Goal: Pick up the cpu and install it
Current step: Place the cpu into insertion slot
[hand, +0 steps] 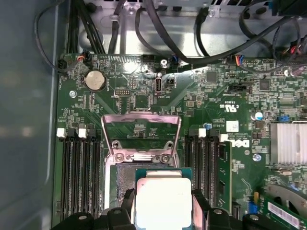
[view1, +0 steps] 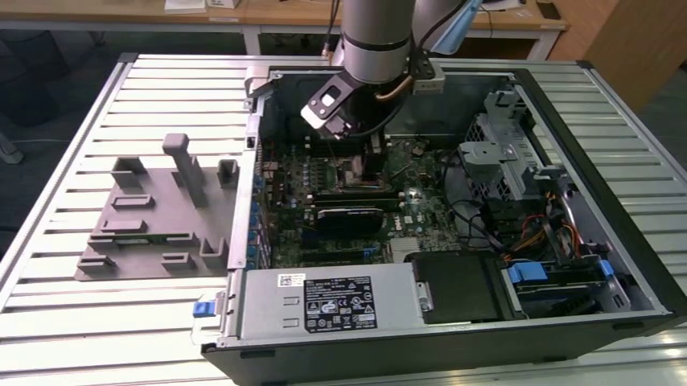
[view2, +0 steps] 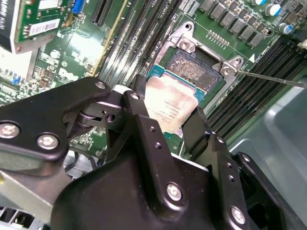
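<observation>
Exterior view: arm (view1: pixel 374 36) down inside case (view1: pixel 429 354) | second wrist view: jaws grip cpu (view2: pixel 165 108)

Exterior view overhead; both wrist views close on socket (view2: pixel 194 72) (hand: pixel 125 178) (shared)

Bare metal, matt black and glossy green around the open computer case.

The small square cpu (hand: pixel 160 203) has a smooth silver-grey metal lid, shiny but smeared. The black gripper (view2: pixel 165 114) looks matt, dotted with bright steel screws. The green motherboard (hand: pixel 144 98) has a lacquered gloss, and its hinged socket frame (hand: pixel 141 129) is polished metal. The ribbed tabletop (view1: pixel 64 273) is pale satin metal, and the grey fixture block (view1: pixel 150 217) is dull plastic.
</observation>
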### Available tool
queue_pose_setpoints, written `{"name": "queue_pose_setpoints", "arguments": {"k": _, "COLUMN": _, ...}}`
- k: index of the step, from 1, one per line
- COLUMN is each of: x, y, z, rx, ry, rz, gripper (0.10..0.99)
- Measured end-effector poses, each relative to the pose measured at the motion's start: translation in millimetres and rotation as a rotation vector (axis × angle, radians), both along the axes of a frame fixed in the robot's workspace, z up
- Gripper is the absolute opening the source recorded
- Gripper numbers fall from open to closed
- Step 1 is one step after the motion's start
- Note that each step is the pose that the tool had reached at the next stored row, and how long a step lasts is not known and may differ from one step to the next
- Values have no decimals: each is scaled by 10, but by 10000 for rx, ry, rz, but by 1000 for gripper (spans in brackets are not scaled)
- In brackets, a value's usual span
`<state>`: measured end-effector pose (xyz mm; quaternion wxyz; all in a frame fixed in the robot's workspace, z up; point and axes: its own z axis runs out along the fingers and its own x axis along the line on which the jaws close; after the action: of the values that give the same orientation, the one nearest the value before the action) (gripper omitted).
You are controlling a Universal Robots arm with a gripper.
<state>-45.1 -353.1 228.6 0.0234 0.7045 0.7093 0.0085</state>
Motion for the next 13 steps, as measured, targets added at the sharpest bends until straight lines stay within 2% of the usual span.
{"name": "queue_pose_setpoints", "arguments": {"k": 7, "x": -1, "y": 7, "z": -109, "rx": -1, "ry": 1, "rz": -25, "gripper": 545}}
{"name": "queue_pose_setpoints", "arguments": {"k": 13, "x": 0, "y": 57, "z": -158, "rx": 1, "ry": -1, "rz": -30, "gripper": 545}}
